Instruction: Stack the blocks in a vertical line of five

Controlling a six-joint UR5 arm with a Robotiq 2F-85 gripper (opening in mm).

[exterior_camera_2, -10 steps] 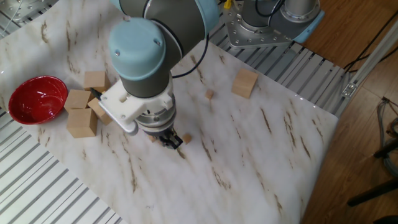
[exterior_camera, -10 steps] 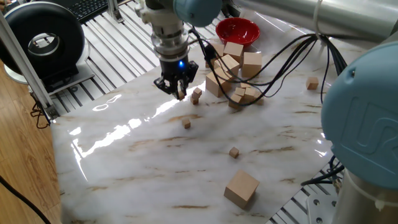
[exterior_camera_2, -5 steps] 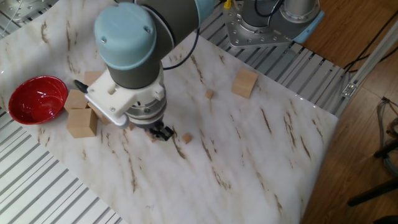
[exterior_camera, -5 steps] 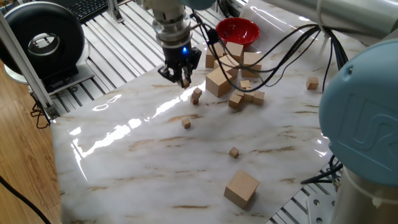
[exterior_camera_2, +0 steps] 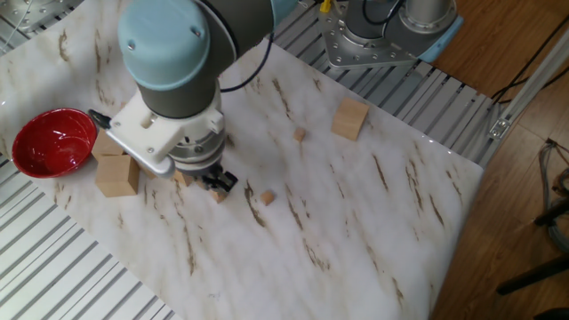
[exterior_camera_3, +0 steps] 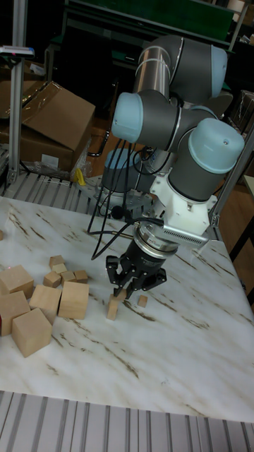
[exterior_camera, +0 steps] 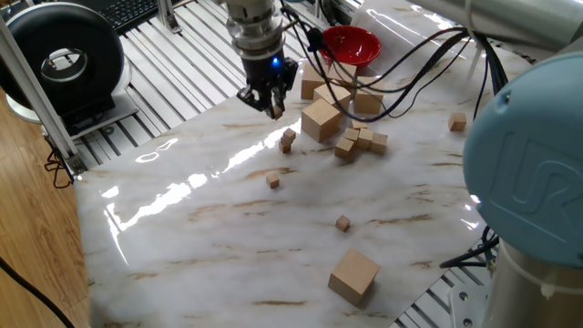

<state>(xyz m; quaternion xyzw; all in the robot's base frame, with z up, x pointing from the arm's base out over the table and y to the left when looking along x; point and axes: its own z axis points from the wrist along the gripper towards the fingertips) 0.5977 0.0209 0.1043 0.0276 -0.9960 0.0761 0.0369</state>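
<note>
My gripper point(exterior_camera: 274, 102) hangs above the table's far side and is shut on one tiny light-wood block, whose tan shows between the fingertips point(exterior_camera_3: 122, 292). Just in front of it a short stack of two tiny blocks point(exterior_camera: 288, 139) stands on the marble. In the tall fixed view this stack point(exterior_camera_3: 112, 308) is slightly left of and below the gripper point(exterior_camera_3: 132, 288). Two more tiny blocks lie loose, one point(exterior_camera: 272, 180) at the centre and one point(exterior_camera: 342, 222) nearer the front. In the other fixed view the gripper point(exterior_camera_2: 217, 181) partly hides the stack.
A red bowl point(exterior_camera: 349, 44) sits at the back. Large cubes point(exterior_camera: 321, 118) and medium cubes point(exterior_camera: 364, 140) crowd beside the stack. Another large cube point(exterior_camera: 353, 275) lies near the front edge and a medium one point(exterior_camera: 457, 120) at the right. Black cables trail over the pile.
The gripper has lifted and drifted back toward the pile of larger cubes, still closed on the tiny block. The blocks on the table have not moved.
</note>
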